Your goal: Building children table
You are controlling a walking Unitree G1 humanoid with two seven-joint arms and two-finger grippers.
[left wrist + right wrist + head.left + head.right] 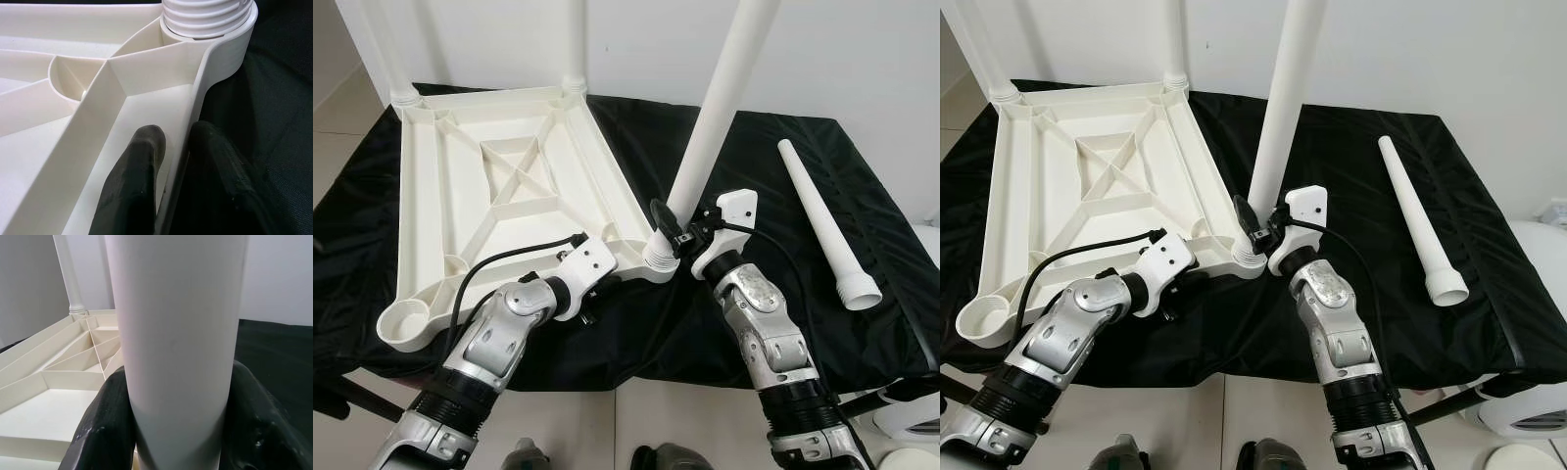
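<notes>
Lay upside down on a black cloth (773,176): a white tabletop (440,196), ribbed underside up, two legs (576,39) already standing in its far corner sockets. Reached in from the lower left, elbow bent, forearm angled up and inward: the left arm, its left gripper (178,147) pinched narrow on the near rim of the tabletop, one black finger (137,171) inside the wall, the other outside against the cloth, just beside the near right corner socket (658,260). Rose nearly upright from that socket, leaning slightly away to the right: a third leg (720,98), ribbed foot seated in the socket's ring. Came up from the lower right, wrist turned inward toward the socket: the right arm, its right gripper (178,416) clamped around the lower part of that third leg, a finger on each side of the tube, just above the socket. Rested farther right on the cloth, well apart from both grippers: a fourth leg (822,220), lying flat, wide end toward the robot.
</notes>
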